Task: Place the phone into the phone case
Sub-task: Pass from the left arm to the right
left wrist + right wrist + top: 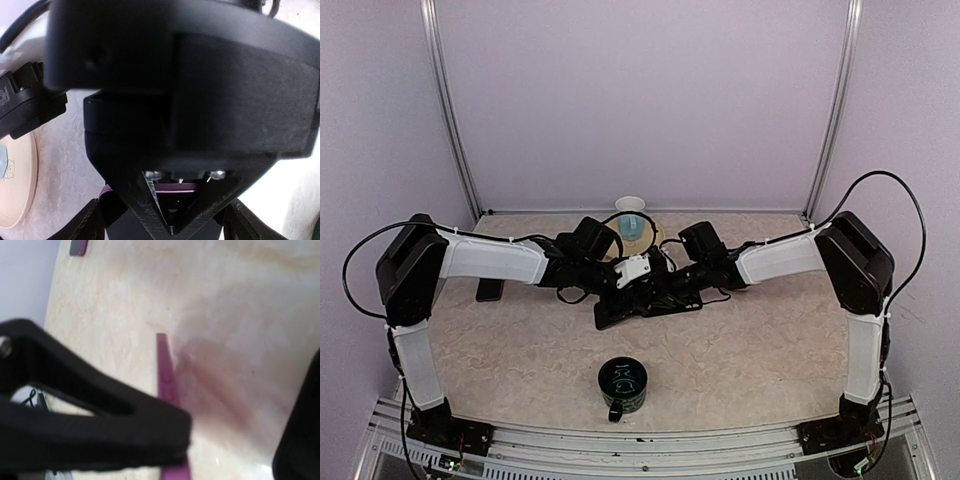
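Observation:
A dark phone (640, 312) is held up above the table's middle, with the purple rim of the phone case (164, 370) along its edges. How fully it sits in the case I cannot tell. My left gripper (636, 282) reaches in from the left. Its fingers (90, 225) stand against both long sides of the slab (125, 231), gripping it across its width. My right gripper (662, 288) comes from the right and fills most of the left wrist view. In the right wrist view its finger (100, 440) presses across the purple rim, pinching that edge.
A dark green mug (622, 385) stands near the front edge. A beige plate (656, 238) holding a pale blue cup (631, 224) sits just behind the grippers, with a white cup (630, 203) at the back wall. A small dark purple piece (488, 290) lies under the left arm.

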Available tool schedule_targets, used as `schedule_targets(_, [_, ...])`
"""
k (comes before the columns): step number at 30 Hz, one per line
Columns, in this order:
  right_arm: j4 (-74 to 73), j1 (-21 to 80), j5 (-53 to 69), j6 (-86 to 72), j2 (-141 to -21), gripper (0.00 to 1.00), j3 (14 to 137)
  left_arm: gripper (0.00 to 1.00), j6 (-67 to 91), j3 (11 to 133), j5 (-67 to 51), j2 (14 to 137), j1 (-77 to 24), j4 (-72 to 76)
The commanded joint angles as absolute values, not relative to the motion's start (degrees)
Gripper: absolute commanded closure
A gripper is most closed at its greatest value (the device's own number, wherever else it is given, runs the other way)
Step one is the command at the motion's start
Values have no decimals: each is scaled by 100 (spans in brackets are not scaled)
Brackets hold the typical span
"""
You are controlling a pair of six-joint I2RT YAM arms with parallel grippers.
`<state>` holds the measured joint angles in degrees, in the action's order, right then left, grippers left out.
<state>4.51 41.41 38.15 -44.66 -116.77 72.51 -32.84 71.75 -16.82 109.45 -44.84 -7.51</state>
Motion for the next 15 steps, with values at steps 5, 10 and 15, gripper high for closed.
schedule_targets(5, [629,4186,4078,-4559,-11729,100,7288,60,-3322,7108,-1554,10693,-4597,-336])
schedule_targets(10, [752,4157,4140,-4646,-11677,100,7254,44,-3281,6994,-1447,10599,-4608,-269])
schedule_targets(15, [838,4123,4187,-4658,-11609,100,7236,23,-3190,6832,-1386,10400,-4605,-149])
